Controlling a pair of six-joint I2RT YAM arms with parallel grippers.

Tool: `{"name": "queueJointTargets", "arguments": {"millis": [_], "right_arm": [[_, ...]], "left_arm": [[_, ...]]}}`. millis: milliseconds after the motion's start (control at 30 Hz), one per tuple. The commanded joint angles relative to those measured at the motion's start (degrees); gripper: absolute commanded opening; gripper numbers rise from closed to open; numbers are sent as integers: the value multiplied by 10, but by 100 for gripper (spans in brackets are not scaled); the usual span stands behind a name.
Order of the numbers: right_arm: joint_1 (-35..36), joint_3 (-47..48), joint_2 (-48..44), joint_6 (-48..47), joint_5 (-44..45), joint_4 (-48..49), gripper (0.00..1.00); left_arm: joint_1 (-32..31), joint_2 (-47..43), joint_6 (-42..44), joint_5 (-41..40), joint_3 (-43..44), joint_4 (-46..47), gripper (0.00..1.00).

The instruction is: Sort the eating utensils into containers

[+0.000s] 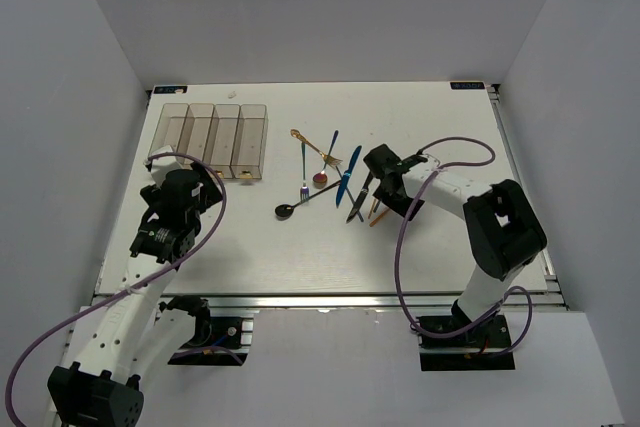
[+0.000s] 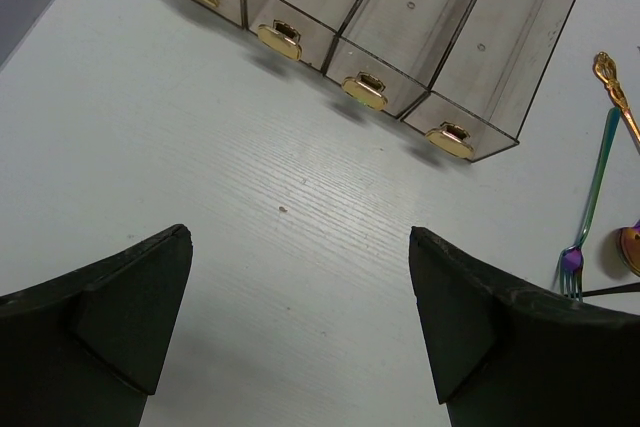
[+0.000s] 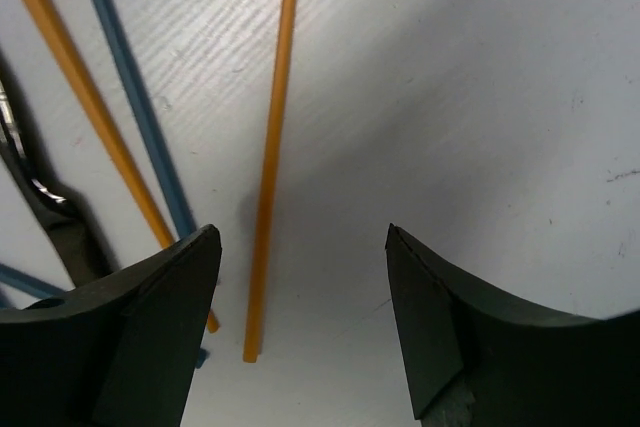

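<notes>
The containers (image 1: 213, 135) are four clear brownish bins in a row at the back left; the left wrist view shows their near ends with gold marks (image 2: 364, 87). The utensils lie mid-table: a gold fork (image 1: 305, 140), a green fork (image 1: 304, 162), a blue knife (image 1: 348, 175), a black knife (image 1: 358, 197), a black spoon (image 1: 290, 209) and orange chopsticks (image 1: 378, 215). My left gripper (image 2: 300, 247) is open and empty over bare table in front of the bins. My right gripper (image 3: 303, 237) is open and empty, low over the table, with an orange chopstick (image 3: 272, 147) just inside its left finger.
In the right wrist view a second orange chopstick (image 3: 85, 97), a grey-blue chopstick (image 3: 130, 97) and the black knife (image 3: 50, 217) lie left of the fingers. The green fork (image 2: 590, 207) and the gold fork's handle (image 2: 612, 82) show at the right edge of the left wrist view.
</notes>
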Motion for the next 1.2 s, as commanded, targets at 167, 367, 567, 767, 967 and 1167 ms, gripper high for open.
{"name": "queueJointTargets", "arguments": {"millis": [167, 367, 567, 767, 967, 1167], "right_arm": [[7, -27, 15, 49, 13, 20, 65], [6, -59, 21, 37, -9, 79, 65], [6, -71, 30, 67, -8, 53, 32], [-1, -122, -7, 96, -16, 60, 0], [-6, -148, -44, 18, -33, 94, 0], [5, -166, -154, -221, -121, 212, 0]], "left_arm": [[-5, 1, 6, 8, 3, 7, 98], [-5, 3, 8, 11, 4, 7, 98], [-5, 4, 8, 11, 3, 6, 98], [-7, 8, 7, 12, 4, 2, 98], [-8, 13, 10, 19, 5, 0, 98], [-8, 36, -10, 175, 19, 21, 98]]}}
